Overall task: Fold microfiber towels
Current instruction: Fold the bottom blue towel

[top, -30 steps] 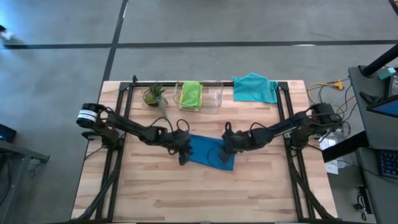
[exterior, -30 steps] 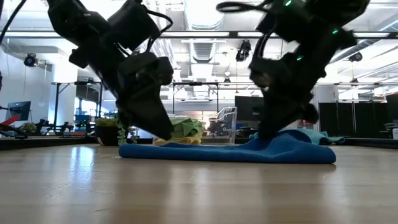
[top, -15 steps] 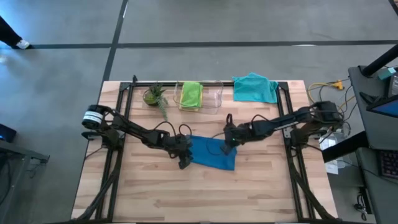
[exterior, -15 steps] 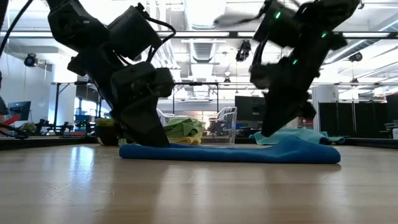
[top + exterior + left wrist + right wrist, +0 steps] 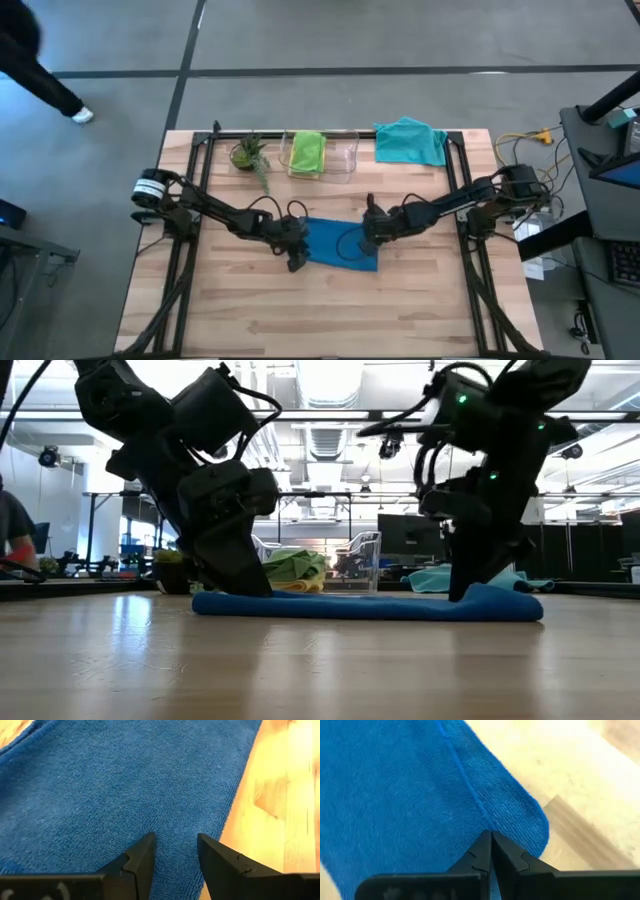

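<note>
The blue towel [image 5: 340, 243] lies flat on the middle of the table [image 5: 330, 310], already folded to a narrower strip, and both arms are low over it. In the last second the right pincer [image 5: 370, 231] has gone up toward the far edge of the towel and has come back down to its right end; now it rests there with its fingers pressed together, and the right wrist view shows the tips on the cloth near a folded corner, with nothing clamped between them. The towel's right end lies lower now than a second ago. The left pincer [image 5: 295, 258] has stayed at the left end, its fingers [image 5: 142, 857] partly apart over the cloth and holding nothing. I judge that one fold is finished and the arms are smoothing it or preparing the next fold. The lime towel [image 5: 307, 153] is in the bin [image 5: 345, 155], and the teal towel [image 5: 410, 140] waits at the far edge.
</note>
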Tool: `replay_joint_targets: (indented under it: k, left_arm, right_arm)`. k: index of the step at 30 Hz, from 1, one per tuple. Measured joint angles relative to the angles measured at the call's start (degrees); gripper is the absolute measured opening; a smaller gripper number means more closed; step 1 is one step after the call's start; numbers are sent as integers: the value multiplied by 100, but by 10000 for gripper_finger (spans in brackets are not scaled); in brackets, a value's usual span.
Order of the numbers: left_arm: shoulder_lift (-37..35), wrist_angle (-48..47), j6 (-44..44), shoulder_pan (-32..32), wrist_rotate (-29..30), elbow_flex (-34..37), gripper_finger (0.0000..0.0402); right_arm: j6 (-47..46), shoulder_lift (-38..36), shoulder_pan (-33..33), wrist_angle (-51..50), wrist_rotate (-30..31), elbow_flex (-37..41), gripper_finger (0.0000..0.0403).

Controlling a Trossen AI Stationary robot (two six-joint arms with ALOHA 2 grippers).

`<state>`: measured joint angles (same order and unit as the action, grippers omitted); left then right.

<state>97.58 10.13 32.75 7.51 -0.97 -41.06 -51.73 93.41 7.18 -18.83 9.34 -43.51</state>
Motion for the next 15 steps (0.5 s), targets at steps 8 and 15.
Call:
replay_joint_targets:
  k: [8,15]
  left_arm:
    - [0,7,2,0,-2,3,134]
    - [-569,-53,-413,-15,509,-81,95]
  right_arm:
    - [48,-361,90,-56,-6,-29,8]
    - [-267,-980,1165,87,928,-15,8]
